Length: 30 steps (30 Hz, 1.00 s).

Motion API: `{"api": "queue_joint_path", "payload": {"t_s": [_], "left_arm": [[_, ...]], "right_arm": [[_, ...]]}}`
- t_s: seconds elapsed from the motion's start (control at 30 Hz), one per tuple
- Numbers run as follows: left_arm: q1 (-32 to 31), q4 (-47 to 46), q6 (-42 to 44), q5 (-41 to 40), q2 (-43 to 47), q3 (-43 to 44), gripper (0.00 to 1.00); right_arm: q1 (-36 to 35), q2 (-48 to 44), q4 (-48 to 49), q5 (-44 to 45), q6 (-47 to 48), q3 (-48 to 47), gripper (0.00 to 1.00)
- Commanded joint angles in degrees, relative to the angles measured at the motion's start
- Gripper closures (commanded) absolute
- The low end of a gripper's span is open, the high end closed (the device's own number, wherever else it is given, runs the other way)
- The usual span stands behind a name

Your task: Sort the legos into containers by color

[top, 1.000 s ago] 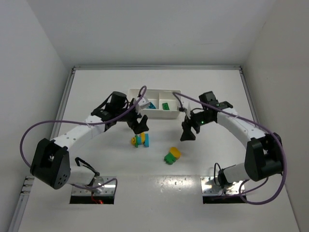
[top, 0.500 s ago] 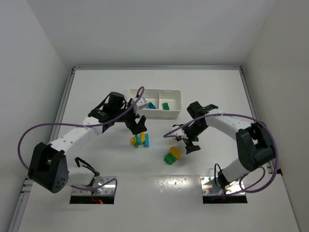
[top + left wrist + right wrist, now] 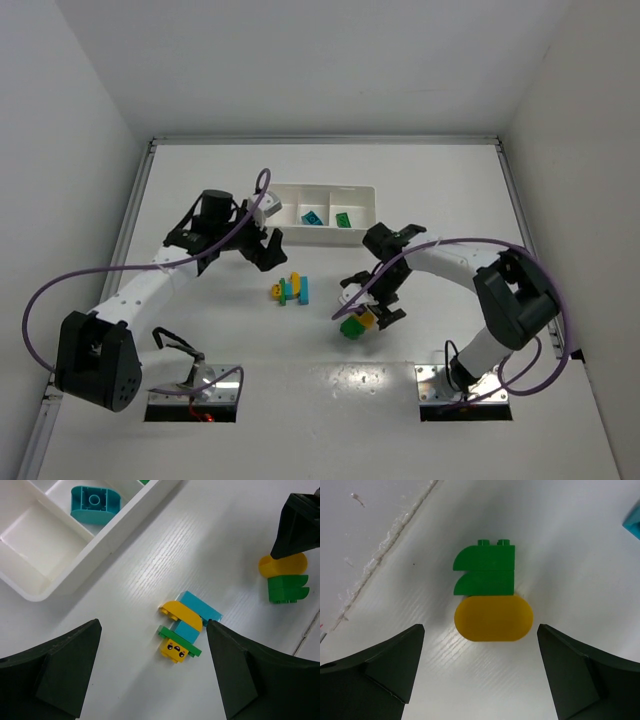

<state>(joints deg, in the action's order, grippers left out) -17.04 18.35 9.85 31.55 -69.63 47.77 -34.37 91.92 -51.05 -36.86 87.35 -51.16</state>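
The white counter (image 3: 200,180) carries everything, with the left arm (image 3: 150,285) and the right arm (image 3: 455,258) bent inward over it. The white tray (image 3: 322,187) lies ahead of both sets of jaws, its near left corner just beside the left jaws. In the left wrist view its front wall (image 3: 125,527) runs across the upper left, beyond the left-hand finger. The left jaws are spread wide and hold nothing, and their two dark fingers (image 3: 55,675) stand far apart above the counter. Between them, nearer the right-hand finger, lies a small clump of joined bricks (image 3: 184,625) in yellow, cyan and green. It is clear of the left-hand finger, but I cannot tell whether the right-hand fingertip touches its cyan edge. From above, this clump (image 3: 291,290) sits to the right of the left jaws and a little nearer the arm bases. The right jaws are likewise spread wide and grip nothing, and they hang over a green-and-yellow pair (image 3: 356,322). In the right wrist view the pair (image 3: 490,592) lies centred between the fingers (image 3: 570,670), with white counter showing on either side. Its yellow piece is nearest the camera and the green one is joined beyond it. Inside the tray, a cyan brick (image 3: 312,217) rests in the middle compartment and a green brick (image 3: 343,219) in the right one, both ahead of the two sets of jaws.
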Motion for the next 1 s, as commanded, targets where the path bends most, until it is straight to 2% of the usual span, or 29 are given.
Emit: {"api": "queue_joint_path", "payload": {"t_s": [0.0,0.1,0.2,0.37,0.53,0.63,0.67,0.77,0.87,0.9,0.97], "left_arm": [[1.13,-0.77,-0.62,0.27,1.69,-0.57,0.07],[1.66,-0.77,-0.62,0.27,2.21,-0.57,0.07],[2.18,-0.77,-0.62,0.27,2.74,-1.1,0.07],[2.18,-0.24,-0.62,0.27,3.27,-2.15,0.07],[2.18,-0.24,-0.62,-0.79,3.8,-2.68,0.07],[2.18,-0.24,-0.09,-0.79,4.32,-2.68,0.07],[2.18,-0.24,-0.09,-0.79,4.32,-2.68,0.07],[2.18,-0.24,-0.09,0.61,4.32,-2.68,0.07],[2.18,-0.77,-0.09,1.75,4.32,-2.68,0.07],[2.18,-0.77,-0.61,1.76,4.32,-2.68,0.07],[2.18,-1.39,-0.62,5.18,3.8,-2.68,0.07]], "right_arm": [[-2.45,1.33,0.6,-0.14,-0.25,-2.54,0.05],[-3.94,2.48,2.0,1.09,-2.71,-3.07,0.05],[-5.35,3.61,3.32,2.5,-5.08,-3.6,0.09],[-7.37,4.67,5.25,5.48,-7.01,-3.6,0.23],[-8.52,4.67,7.62,9.09,-8.33,-2.37,0.24],[-8.52,4.67,8.24,9.7,-9.04,-1.84,0.35],[-8.52,4.67,8.24,10.31,-9.65,-1.23,0.43],[-8.52,4.15,8.95,11.37,-10.79,-0.62,0.58],[-8.52,3.54,8.43,11.37,-11.33,-0.61,0.77],[-8.52,3.53,8.42,11.37,-12.11,-0.09,0.87],[-7.99,1.69,8.42,10.07,-14.31,-0.08,0.93]]}}
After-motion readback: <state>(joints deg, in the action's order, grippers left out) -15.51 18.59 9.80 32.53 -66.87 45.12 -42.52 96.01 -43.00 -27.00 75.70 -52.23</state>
